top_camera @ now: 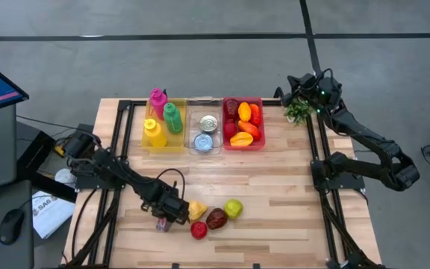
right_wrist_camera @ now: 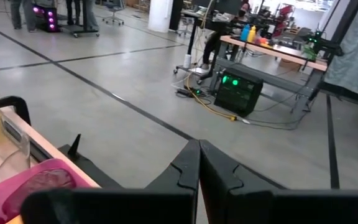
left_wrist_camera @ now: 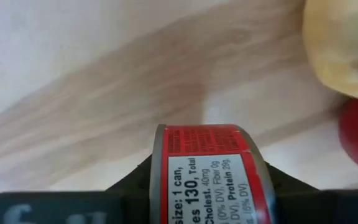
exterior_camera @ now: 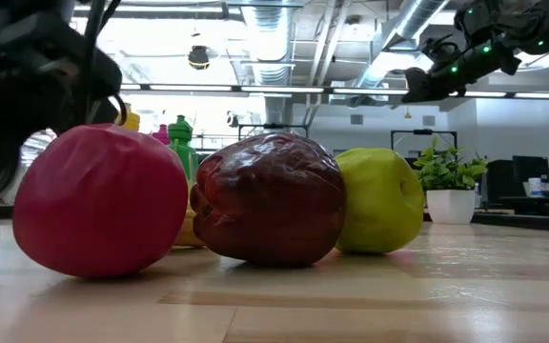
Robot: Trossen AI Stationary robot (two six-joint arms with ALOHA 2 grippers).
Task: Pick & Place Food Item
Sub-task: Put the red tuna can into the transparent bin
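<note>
L hand (top_camera: 169, 217) grips the red-label can (left_wrist_camera: 207, 177) low over the desk (top_camera: 290, 217), just beside the yellow fruit (top_camera: 197, 210). Lift straight up first, w/o nudging that fruit, then carry. R hand (right_wrist_camera: 198, 163) shut, empty, parked well beyond the fruit.

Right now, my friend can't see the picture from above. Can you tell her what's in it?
The left gripper holds a red-labelled can on its side on the wooden table, beside loose fruit. Three bins of bottles, cans and fruit sit behind; the right gripper waits, shut, at the far corner.
</note>
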